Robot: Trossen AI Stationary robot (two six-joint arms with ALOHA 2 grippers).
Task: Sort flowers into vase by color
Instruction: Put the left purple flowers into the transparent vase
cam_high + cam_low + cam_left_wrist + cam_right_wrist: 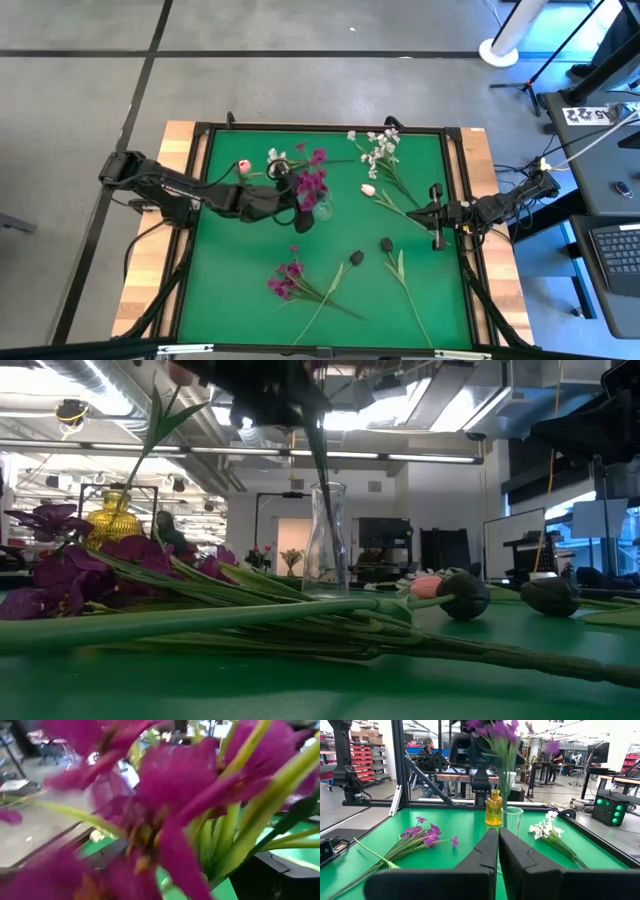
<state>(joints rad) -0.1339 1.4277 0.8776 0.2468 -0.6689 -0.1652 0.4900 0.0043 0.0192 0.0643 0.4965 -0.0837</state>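
The left arm reaches in from the left edge of the green surface (240, 300) toward its middle, its left gripper (291, 208) held above a clear glass vase (326, 540) with a magenta sprig (311, 184) in its jaws; the stem (318, 455) hangs down into the mouth of the vase, as the low view shows. The jaws themselves are buried under blossoms in the high view and cut off at the top of the low view, so only the hold on the sprig can be read. The left wrist view is filled by magenta petals (170, 785) and green stems, with nothing else clear. The right arm waits at the right edge, its right gripper (436, 212) well above the surface, jaws pressed together on nothing, pointing across at the vase and a small yellow vase (494, 808) behind it. A second magenta bunch (287, 279) lies near the front edge, two dark-headed stems (356, 258) beside it, white sprigs (380, 150) lie toward the far right corner, and a pink bud (368, 189) lies between them and the right gripper. Another pink bud (242, 165) stands in the yellow vase by the left arm.
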